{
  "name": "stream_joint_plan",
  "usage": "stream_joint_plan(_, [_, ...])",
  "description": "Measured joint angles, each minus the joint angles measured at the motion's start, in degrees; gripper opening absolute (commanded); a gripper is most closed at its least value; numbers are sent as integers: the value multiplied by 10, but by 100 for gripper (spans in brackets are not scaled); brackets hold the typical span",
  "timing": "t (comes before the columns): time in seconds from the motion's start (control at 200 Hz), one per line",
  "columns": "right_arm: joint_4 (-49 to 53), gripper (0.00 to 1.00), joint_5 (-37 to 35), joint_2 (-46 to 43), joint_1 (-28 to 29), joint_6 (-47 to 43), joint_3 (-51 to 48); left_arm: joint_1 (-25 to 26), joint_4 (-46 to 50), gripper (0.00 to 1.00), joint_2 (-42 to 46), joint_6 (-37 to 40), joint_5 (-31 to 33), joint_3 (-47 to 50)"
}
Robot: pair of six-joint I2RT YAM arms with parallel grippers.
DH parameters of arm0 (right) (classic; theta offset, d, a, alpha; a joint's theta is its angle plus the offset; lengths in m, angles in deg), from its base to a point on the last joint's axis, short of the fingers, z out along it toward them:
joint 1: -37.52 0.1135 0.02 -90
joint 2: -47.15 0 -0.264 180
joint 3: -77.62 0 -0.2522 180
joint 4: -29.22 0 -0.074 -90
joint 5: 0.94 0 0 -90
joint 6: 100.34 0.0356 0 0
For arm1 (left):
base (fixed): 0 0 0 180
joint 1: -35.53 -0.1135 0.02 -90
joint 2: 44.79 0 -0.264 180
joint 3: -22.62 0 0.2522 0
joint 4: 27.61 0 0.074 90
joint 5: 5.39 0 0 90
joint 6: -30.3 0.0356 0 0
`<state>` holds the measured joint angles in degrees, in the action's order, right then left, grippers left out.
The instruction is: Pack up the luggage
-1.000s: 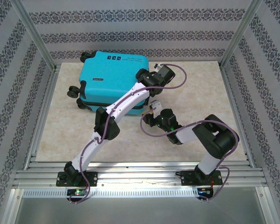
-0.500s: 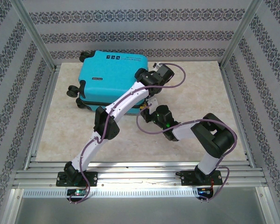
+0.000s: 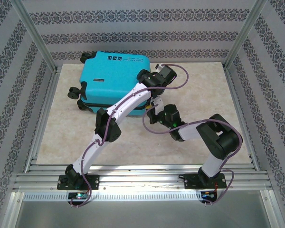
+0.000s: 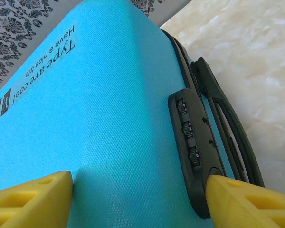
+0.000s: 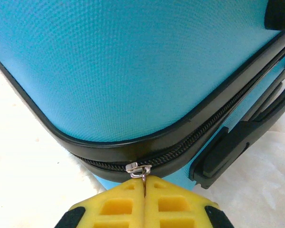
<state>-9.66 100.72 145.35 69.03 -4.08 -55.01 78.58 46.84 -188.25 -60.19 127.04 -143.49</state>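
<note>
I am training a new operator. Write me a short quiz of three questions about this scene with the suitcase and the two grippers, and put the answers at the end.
1. True or false: the suitcase lies spread open with its lining showing.
2. What does the right gripper pinch? A) the handle B) the zipper pull C) a wheel
3. Fill in: the left gripper hangs ___ above the top of the suitcase, beside the combination lock.
Key: 1 false, its two halves lie together; 2 B, the zipper pull at the corner; 3 open.
</note>
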Motion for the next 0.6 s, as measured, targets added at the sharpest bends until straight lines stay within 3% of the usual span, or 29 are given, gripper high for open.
stream_joint_plan(0.475, [-16, 0, 127, 10, -46, 39, 2, 0, 1, 70, 5, -2, -3, 8])
stream_joint_plan(0.6, [-19, 0, 139, 11, -46, 50, -1, 2, -16, 69, 44, -9, -9, 76])
